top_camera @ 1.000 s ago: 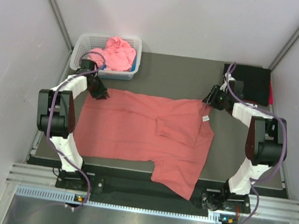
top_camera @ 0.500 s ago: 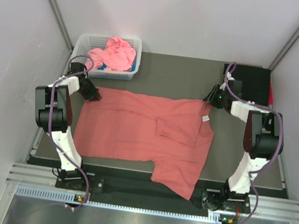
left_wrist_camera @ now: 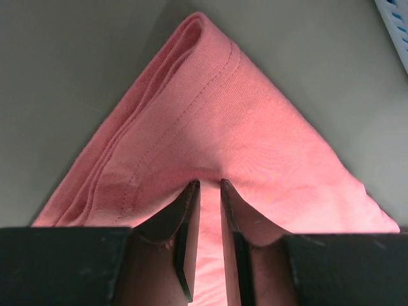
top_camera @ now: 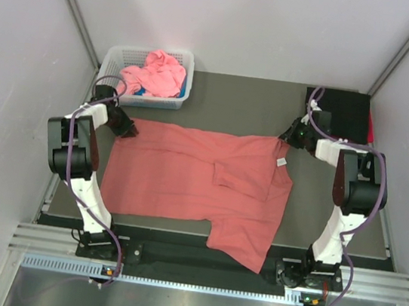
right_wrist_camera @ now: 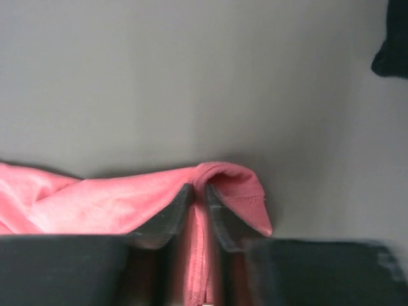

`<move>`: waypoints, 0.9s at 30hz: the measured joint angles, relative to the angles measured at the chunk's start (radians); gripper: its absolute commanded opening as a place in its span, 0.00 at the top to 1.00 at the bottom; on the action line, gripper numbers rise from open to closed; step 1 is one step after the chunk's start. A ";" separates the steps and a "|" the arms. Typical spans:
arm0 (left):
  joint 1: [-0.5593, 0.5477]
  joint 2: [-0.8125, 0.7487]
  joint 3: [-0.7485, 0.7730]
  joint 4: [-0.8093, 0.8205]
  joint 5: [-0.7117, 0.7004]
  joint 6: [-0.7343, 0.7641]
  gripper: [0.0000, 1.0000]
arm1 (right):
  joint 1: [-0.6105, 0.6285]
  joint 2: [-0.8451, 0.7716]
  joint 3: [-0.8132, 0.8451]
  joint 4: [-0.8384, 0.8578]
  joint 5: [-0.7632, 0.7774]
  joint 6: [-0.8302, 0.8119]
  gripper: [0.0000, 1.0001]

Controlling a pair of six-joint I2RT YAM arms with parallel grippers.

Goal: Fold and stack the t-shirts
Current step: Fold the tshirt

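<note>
White walls close in on three sides of a dark grey table (top_camera: 242, 105). Across its middle lies the salmon-red t-shirt (top_camera: 186, 177), spread mostly flat. One sleeve is turned in over the body towards the right edge, with a small white label (top_camera: 281, 162) showing near it. The shirt's near right part spills over the table's near edge.

The left gripper (top_camera: 126, 128) sits at the shirt's far left corner, close to the table's left edge. In the left wrist view its two fingers (left_wrist_camera: 185, 217) stand with only a slim gap between them and salmon cloth beneath them. The doubled, stitched hem runs to a point just beyond the tips.

The right gripper (top_camera: 289, 134) is at the shirt's far right corner. In the right wrist view its jaws stand close together, clamped on a small upright ridge of the same cloth. The hem curls over beside the right fingertip, and bare table lies beyond.

A white lattice basket (top_camera: 111, 60) stands at the table's far left corner. A crumpled pink t-shirt (top_camera: 159, 72) is heaped inside it, with a bit of something blue (top_camera: 184, 88) against its right wall. A black t-shirt (top_camera: 347, 112) lies flat at the far right corner, just beyond the right gripper.
</note>
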 measured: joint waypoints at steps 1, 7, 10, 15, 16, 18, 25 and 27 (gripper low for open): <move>0.001 0.000 0.000 0.000 0.000 0.000 0.74 | -0.002 0.000 -0.006 0.009 -0.008 0.003 1.00; 0.019 0.012 0.013 0.000 0.008 -0.006 0.74 | -0.051 0.000 -0.057 0.043 -0.034 0.024 1.00; 0.031 0.014 0.014 0.004 0.008 -0.008 0.74 | -0.085 0.000 -0.078 0.052 -0.050 0.045 1.00; 0.037 0.020 0.018 0.004 0.021 -0.016 0.74 | -0.089 -0.010 -0.119 0.112 -0.048 0.081 0.92; 0.038 0.020 0.018 0.004 0.025 -0.016 0.74 | -0.089 -0.010 -0.121 0.118 -0.048 0.084 0.90; 0.041 0.020 0.018 0.005 0.032 -0.018 0.73 | -0.089 -0.010 -0.119 0.119 -0.050 0.090 0.84; 0.047 0.020 0.060 -0.047 0.043 -0.005 0.73 | -0.076 -0.029 -0.031 -0.001 -0.029 0.058 0.56; 0.051 0.015 0.089 -0.067 0.040 -0.002 0.72 | -0.055 -0.075 -0.010 -0.100 0.023 0.022 0.53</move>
